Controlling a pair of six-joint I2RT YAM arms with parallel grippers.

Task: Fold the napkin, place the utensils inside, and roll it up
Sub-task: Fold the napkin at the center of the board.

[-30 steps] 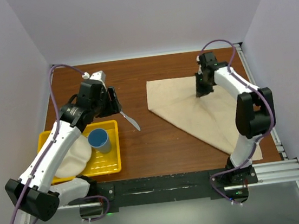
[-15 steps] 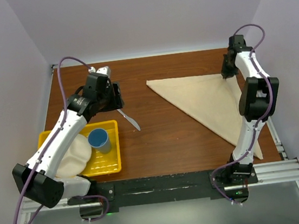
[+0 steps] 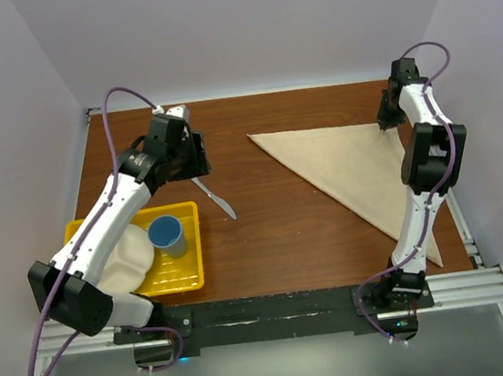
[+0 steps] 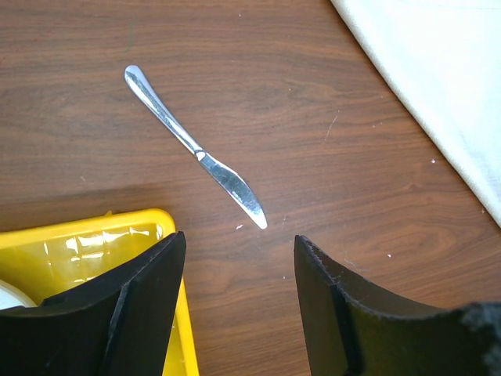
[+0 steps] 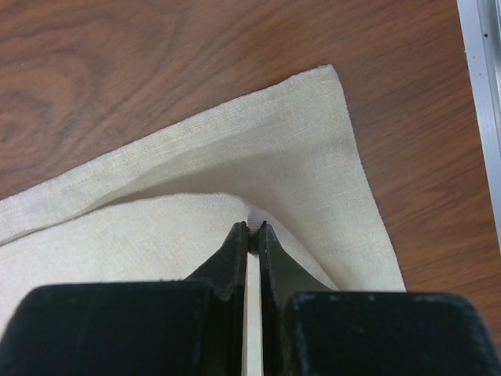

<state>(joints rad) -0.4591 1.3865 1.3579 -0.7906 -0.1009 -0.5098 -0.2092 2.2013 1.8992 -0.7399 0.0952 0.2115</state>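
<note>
Right arm and cloth corner have travelled from mid-table to the far right corner, so the napkin now lies doubled into a flat beige triangle. One of its short edges runs along the far side, and its point trails toward the near right of the wooden table. The right gripper is pressed closed on the top layer's corner. Only the right wrist view shows this: the upper ply tents up into the fingertips, and the lower ply's corner lies flat just beyond. The weave is plain and unpatterned.

The left gripper has shifted away from the yellow tray toward the far side and hangs with its jaws spread and nothing between them. The left wrist view shows the silver knife lying bare on the wood, well apart from the napkin's edge. Its curved blade points toward the near side of the table. The overhead view shows the blue cup and the white plate in the tray.
</note>
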